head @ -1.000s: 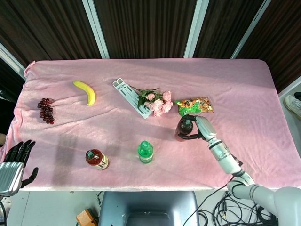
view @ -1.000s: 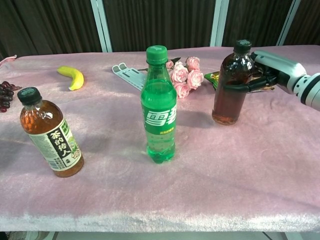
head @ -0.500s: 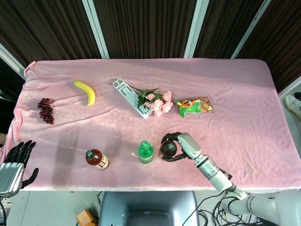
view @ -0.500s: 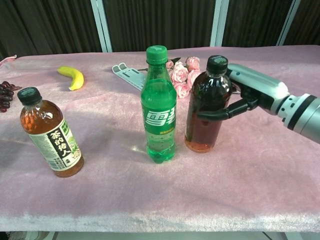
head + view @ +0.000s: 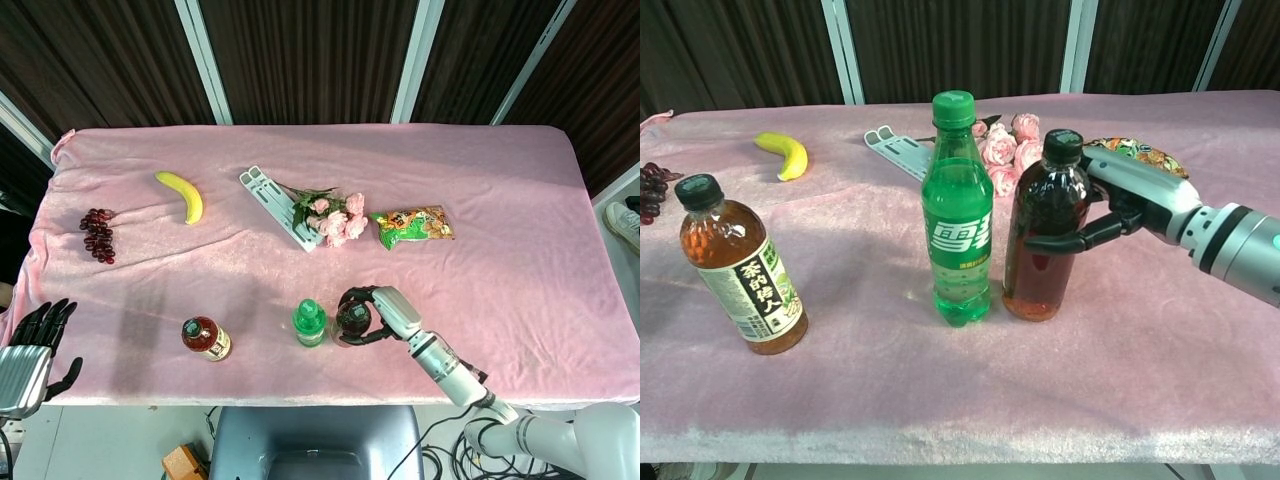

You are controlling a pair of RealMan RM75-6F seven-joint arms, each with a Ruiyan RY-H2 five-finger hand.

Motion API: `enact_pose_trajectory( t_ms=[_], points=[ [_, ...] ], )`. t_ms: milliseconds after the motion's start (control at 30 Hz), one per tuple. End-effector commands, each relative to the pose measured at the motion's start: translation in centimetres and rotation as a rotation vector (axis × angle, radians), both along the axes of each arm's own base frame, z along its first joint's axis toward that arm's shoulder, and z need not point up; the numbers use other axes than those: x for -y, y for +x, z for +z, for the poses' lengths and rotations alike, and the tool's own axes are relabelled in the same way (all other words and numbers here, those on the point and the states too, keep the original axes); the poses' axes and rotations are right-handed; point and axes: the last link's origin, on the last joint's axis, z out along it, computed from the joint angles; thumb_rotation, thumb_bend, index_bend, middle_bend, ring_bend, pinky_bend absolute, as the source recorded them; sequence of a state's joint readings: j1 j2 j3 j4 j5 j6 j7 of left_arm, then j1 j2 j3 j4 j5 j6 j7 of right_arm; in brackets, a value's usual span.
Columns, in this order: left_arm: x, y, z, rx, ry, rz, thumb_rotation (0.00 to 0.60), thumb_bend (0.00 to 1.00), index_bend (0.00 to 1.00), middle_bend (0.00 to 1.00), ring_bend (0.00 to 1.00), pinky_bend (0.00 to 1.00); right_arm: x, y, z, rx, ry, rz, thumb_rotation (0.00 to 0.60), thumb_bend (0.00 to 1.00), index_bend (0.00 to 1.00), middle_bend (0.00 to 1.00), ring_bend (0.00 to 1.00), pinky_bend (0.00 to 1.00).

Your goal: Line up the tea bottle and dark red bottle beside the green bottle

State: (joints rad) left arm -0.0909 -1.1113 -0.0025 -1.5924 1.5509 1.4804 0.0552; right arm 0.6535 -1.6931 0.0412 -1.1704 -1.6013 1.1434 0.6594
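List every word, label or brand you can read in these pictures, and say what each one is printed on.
"雪碧", white characters on the green bottle.
"茶的诱人", or close to it, black characters on the tea bottle; the strokes are blurred, and the smaller print beside them is too small to read.
Snack packet: print too small to read.
Dark red bottle, held by the right hand: no label visible.

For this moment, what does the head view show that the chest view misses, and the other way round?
Only the head view shows the left hand, held off the table's near left corner, and the whole snack bag. Only the chest view shows the bottle labels and that the tea bottle leans. Both show the right hand gripping the dark red bottle just beside the green bottle, plus the banana, grapes and flowers.
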Motion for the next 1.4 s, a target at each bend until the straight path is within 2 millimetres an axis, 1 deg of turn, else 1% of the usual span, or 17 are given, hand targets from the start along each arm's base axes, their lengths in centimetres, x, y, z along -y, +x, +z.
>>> enact_pose_trajectory(
  t_ms=[33,133,267,400,500,700,800,900,967,1000,1100,1167,1200,1233,1333,1367,1400],
  points=[
    [0.0,0.0,0.0,0.000,-0.001,-0.001,0.600,0.38,0.00,0.05,0.03,0.12,0.1,0.0,-0.1,-0.005,0.001,0.000,0.600,0.28,0.87,0.60,0.62,0.57],
    [0.0,0.0,0.0,0.001,-0.001,-0.003,0.600,0.38,0.00,0.05,0.03,0.12,0.2,0.0,-0.3,-0.003,0.008,0.004,0.600,0.28,0.83,0.60,0.60,0.57],
    [0.1,0.0,0.0,0.003,0.000,-0.003,0.600,0.38,0.00,0.05,0.03,0.12,0.2,-0.3,-0.4,-0.010,0.016,0.008,0.600,0.28,0.74,0.59,0.57,0.57],
    [0.1,0.0,0.1,0.004,0.000,-0.004,0.600,0.38,0.00,0.05,0.03,0.12,0.2,-0.5,-0.4,-0.019,0.021,0.010,0.600,0.28,0.61,0.51,0.52,0.57],
    [0.1,0.0,0.0,0.003,-0.003,-0.004,0.600,0.38,0.00,0.05,0.03,0.12,0.2,-0.7,-0.5,-0.026,0.015,0.013,0.600,0.28,0.47,0.41,0.45,0.56],
    [0.1,0.1,0.0,0.003,-0.004,-0.005,0.600,0.38,0.00,0.05,0.03,0.12,0.1,-0.8,-0.4,-0.038,0.029,0.020,0.600,0.28,0.27,0.27,0.35,0.54],
    [0.1,0.1,0.0,0.004,-0.006,-0.007,0.600,0.38,0.00,0.05,0.03,0.12,-0.2,-0.7,-0.1,-0.030,0.031,0.031,0.600,0.28,0.20,0.22,0.32,0.53],
    [0.0,0.2,0.0,0.018,-0.013,-0.018,0.600,0.37,0.00,0.04,0.03,0.12,-0.5,-0.8,0.6,-0.031,0.005,0.053,0.600,0.28,0.12,0.19,0.29,0.51],
    [-0.1,0.4,0.0,0.050,-0.031,-0.048,0.600,0.37,0.00,0.01,0.02,0.12,-1.0,-1.1,1.7,-0.053,-0.039,0.084,0.600,0.26,0.02,0.15,0.23,0.45],
    [-0.2,0.5,-0.1,0.073,-0.047,-0.065,0.600,0.37,0.00,0.00,0.01,0.12,-1.3,-1.4,2.3,-0.066,-0.065,0.099,0.600,0.25,0.00,0.12,0.20,0.42],
    [-0.8,0.8,-0.3,0.192,-0.130,-0.132,0.600,0.36,0.00,0.00,0.00,0.12,-2.8,-3.0,5.0,-0.136,-0.180,0.149,0.600,0.22,0.00,0.05,0.13,0.35],
    [-1.4,0.9,-0.7,0.284,-0.185,-0.180,0.600,0.36,0.00,0.00,0.00,0.12,-4.1,-4.8,7.2,-0.240,-0.255,0.173,0.600,0.22,0.00,0.02,0.08,0.30],
    [-1.7,1.0,-1.0,0.323,-0.204,-0.200,0.600,0.36,0.00,0.00,0.00,0.12,-4.8,-5.6,8.2,-0.283,-0.287,0.179,0.600,0.22,0.00,0.00,0.04,0.25],
    [-2.2,1.0,-1.5,0.373,-0.227,-0.221,0.600,0.36,0.00,0.00,0.00,0.12,-5.7,-6.4,9.6,-0.333,-0.338,0.184,0.600,0.22,0.00,0.00,0.01,0.22],
    [-3.0,1.4,-3.1,0.513,-0.277,-0.267,0.600,0.34,0.00,0.00,0.00,0.11,-8.2,-8.2,12.3,-0.453,-0.443,0.184,0.600,0.22,0.00,0.00,0.00,0.17],
    [-3.3,1.7,-4.2,0.607,-0.313,-0.270,0.600,0.33,0.00,0.00,0.00,0.11,-9.5,-9.3,13.5,-0.523,-0.489,0.173,0.600,0.22,0.00,0.00,0.00,0.16],
    [-3.5,1.8,-5.0,0.679,-0.340,-0.266,0.600,0.33,0.00,0.00,0.00,0.10,-10.5,-9.8,14.3,-0.563,-0.515,0.160,0.600,0.22,0.00,0.00,0.00,0.14]
  ],
)
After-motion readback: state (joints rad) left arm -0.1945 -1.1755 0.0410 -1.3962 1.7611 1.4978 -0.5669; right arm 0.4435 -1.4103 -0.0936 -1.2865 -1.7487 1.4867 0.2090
